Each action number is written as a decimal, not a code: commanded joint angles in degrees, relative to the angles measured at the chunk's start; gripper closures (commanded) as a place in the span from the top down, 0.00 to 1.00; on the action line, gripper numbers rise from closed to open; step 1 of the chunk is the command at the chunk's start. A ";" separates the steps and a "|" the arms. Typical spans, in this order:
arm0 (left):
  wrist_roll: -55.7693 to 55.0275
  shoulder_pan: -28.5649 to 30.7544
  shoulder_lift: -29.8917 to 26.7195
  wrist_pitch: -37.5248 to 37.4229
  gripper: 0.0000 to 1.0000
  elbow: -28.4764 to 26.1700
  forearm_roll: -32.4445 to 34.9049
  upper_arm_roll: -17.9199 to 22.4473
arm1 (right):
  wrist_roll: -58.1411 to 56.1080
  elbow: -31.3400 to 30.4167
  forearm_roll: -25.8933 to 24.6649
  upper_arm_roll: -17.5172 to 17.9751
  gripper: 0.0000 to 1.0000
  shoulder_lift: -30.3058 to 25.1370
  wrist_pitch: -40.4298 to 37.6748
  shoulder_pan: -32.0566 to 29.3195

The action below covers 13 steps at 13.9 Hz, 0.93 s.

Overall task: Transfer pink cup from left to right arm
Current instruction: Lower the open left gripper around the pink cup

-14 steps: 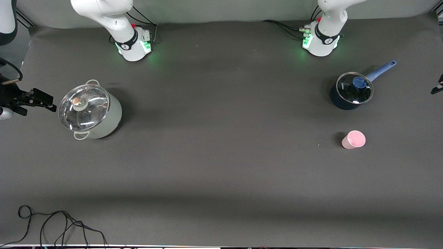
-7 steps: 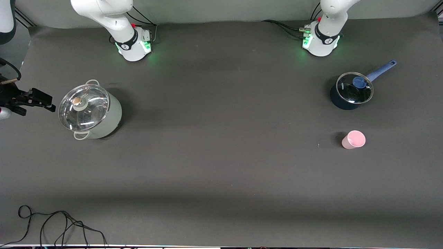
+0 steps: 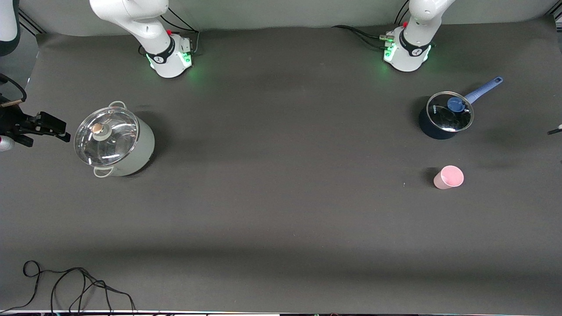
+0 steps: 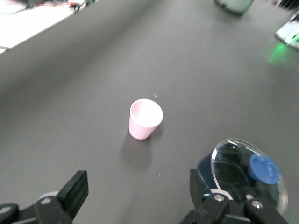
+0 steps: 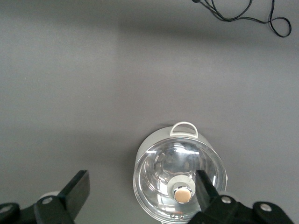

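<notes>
The pink cup (image 3: 448, 177) stands upright on the dark table at the left arm's end, nearer to the front camera than the blue saucepan (image 3: 445, 115). In the left wrist view the cup (image 4: 145, 119) stands apart from my left gripper (image 4: 138, 187), which hangs open and empty in the air beside the saucepan (image 4: 243, 170). Only one finger (image 3: 555, 130) of it shows at the front view's edge. My right gripper (image 3: 59, 131) waits open and empty at the right arm's end, next to the pale green pot (image 3: 113, 141). That gripper (image 5: 140, 187) looks down on the pot's glass lid (image 5: 180, 179).
The saucepan has a glass lid and a long blue handle (image 3: 483, 89). A black cable (image 3: 74, 285) lies coiled near the table's front corner at the right arm's end. Both arm bases (image 3: 169, 57) stand along the table's back edge.
The left gripper's tip left the front view's edge and shows again lower down. The right gripper stayed where it was. Cup and pots have not moved.
</notes>
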 commanded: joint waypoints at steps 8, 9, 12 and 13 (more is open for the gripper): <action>21.65 0.56 18.41 -3.98 0.97 3.83 -13.63 -2.41 | -1.07 0.86 0.84 -0.41 1.00 -0.06 -1.32 0.27; 23.06 0.12 20.16 -3.98 0.97 3.82 -14.42 -2.50 | -1.07 0.95 0.84 -0.41 1.00 -0.06 -1.32 0.27; 26.50 -0.23 23.69 -3.02 0.97 3.74 -16.27 -4.95 | -1.07 0.95 0.84 -0.41 1.00 -0.06 -1.32 0.27; 26.67 -0.23 24.57 -2.58 0.97 3.74 -16.36 -5.92 | -1.07 0.86 0.84 -0.41 1.00 -0.06 -1.32 0.27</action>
